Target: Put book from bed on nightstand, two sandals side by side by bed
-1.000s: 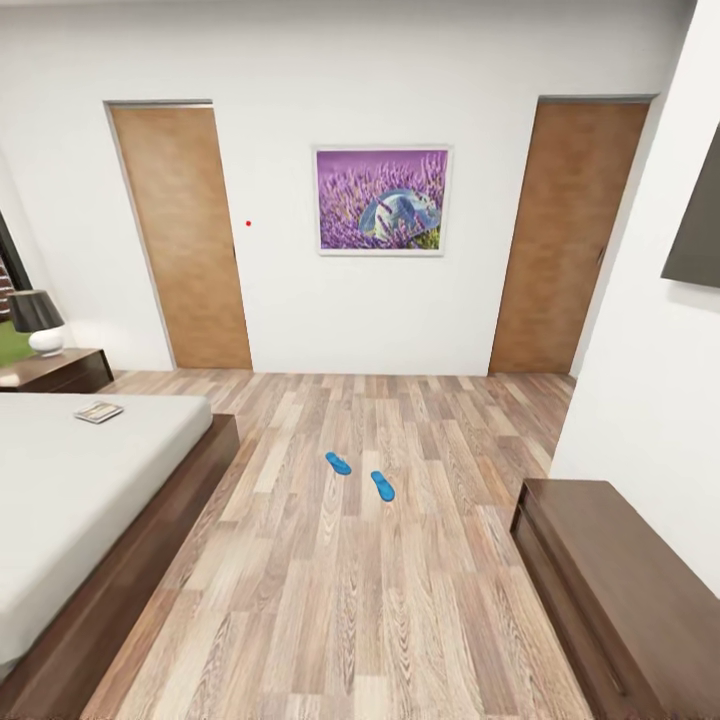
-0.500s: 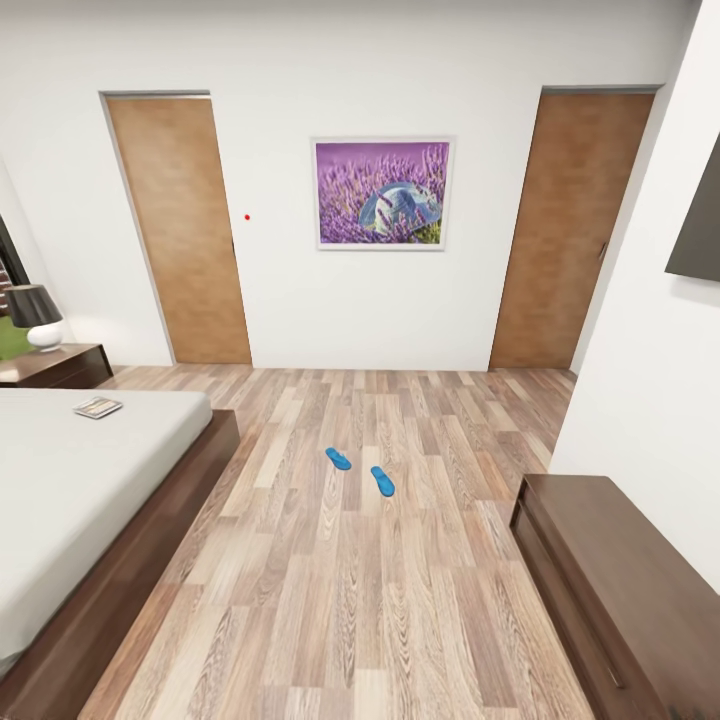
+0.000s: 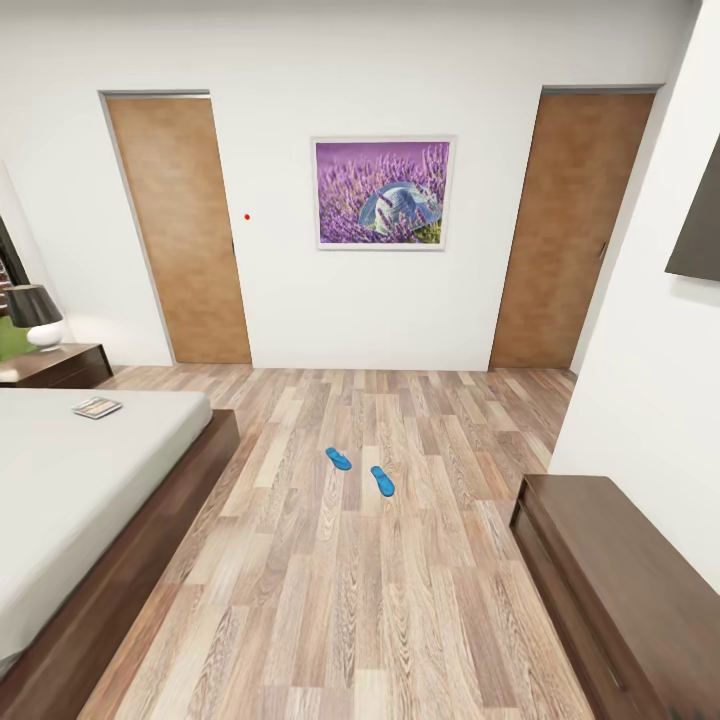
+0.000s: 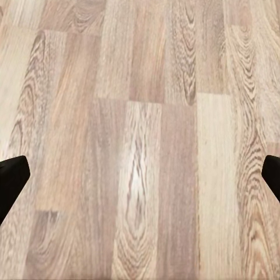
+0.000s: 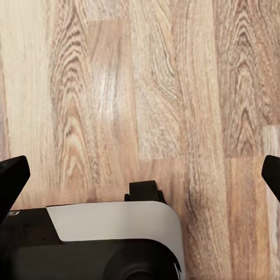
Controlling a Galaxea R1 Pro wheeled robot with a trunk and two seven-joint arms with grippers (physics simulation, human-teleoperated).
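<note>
Both grippers, left point(image 4: 140, 175) and right point(image 5: 140, 175), spread wide over bare floor point(image 3: 330, 600), bed point(image 3: 60, 480) at 9 o'clock, sandals point(image 3: 338, 459) point(image 3: 382, 481) apart at 12, book point(image 3: 97, 407) on bed's far corner, nightstand point(image 3: 60, 365) behind.

Over the last second the head view has moved slightly closer and tilted, so the whole scene sits a little differently in the picture: the lavender painting point(image 3: 381, 193) and the tops of the two wooden doors point(image 3: 178, 228) now appear slightly higher than a second ago. The lamp point(image 3: 35, 315) on the nightstand point(image 3: 55, 366) and the book point(image 3: 97, 407) on the bed point(image 3: 90, 480) appear a touch higher and further left. This is a camera shift only, and since half a second ago the view has barely altered.
</note>
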